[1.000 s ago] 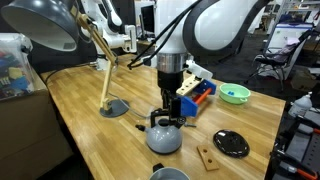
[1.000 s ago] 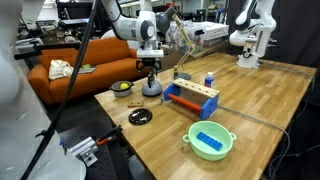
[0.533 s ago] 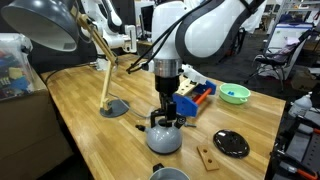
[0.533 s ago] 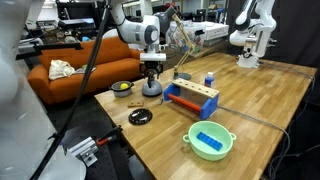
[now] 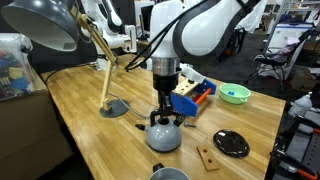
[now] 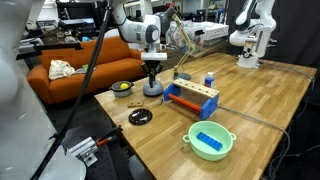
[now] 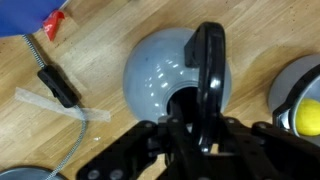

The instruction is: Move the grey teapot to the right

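The gripper (image 7: 205,128) had its jaws set on either side of the dark arched handle (image 7: 208,60). From the wrist view I could not tell whether they were pressing it or only straddling it, since the dark fingers and the dark handle ran together. That hold made sense: the handle was the one part of the rounded body narrow enough to take from above. The grey teapot (image 5: 163,137) sat flat on the wooden table (image 5: 80,90) directly under the gripper (image 5: 163,110), apparently not yet lifted. In the wrist view a bowl holding something yellow (image 7: 300,95) lay just beside the teapot (image 7: 160,75), and a grey cable taped to the wood (image 7: 58,85) lay near its opposite side. In an exterior view the orange and blue rack (image 5: 192,97) stood close behind the teapot, and the lamp base (image 5: 113,108) was near it. The flat black plate (image 5: 231,144) and a small wooden block (image 5: 207,157) lay a little apart. Any sideways carry would probably need a lift first to clear these neighbours.
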`<action>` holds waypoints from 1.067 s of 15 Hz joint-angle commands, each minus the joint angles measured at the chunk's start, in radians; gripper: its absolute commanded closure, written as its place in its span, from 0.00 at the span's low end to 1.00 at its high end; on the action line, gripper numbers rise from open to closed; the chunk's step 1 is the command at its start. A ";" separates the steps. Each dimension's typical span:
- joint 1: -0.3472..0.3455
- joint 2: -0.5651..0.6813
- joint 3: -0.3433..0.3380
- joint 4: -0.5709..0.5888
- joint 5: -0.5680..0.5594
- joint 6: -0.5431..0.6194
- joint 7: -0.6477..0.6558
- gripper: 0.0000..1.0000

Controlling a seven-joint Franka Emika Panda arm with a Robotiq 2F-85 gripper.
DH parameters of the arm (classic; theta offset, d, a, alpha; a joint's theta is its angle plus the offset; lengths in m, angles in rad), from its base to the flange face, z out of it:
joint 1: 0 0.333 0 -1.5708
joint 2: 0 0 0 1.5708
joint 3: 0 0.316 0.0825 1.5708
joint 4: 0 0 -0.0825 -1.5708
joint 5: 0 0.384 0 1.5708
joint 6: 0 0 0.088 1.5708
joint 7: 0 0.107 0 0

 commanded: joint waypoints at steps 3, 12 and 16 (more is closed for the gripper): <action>-0.002 -0.009 0.000 0.007 -0.042 -0.011 0.022 0.96; -0.008 -0.069 0.011 -0.031 -0.044 -0.010 0.031 0.95; -0.011 -0.138 0.014 -0.078 -0.032 -0.035 0.063 0.95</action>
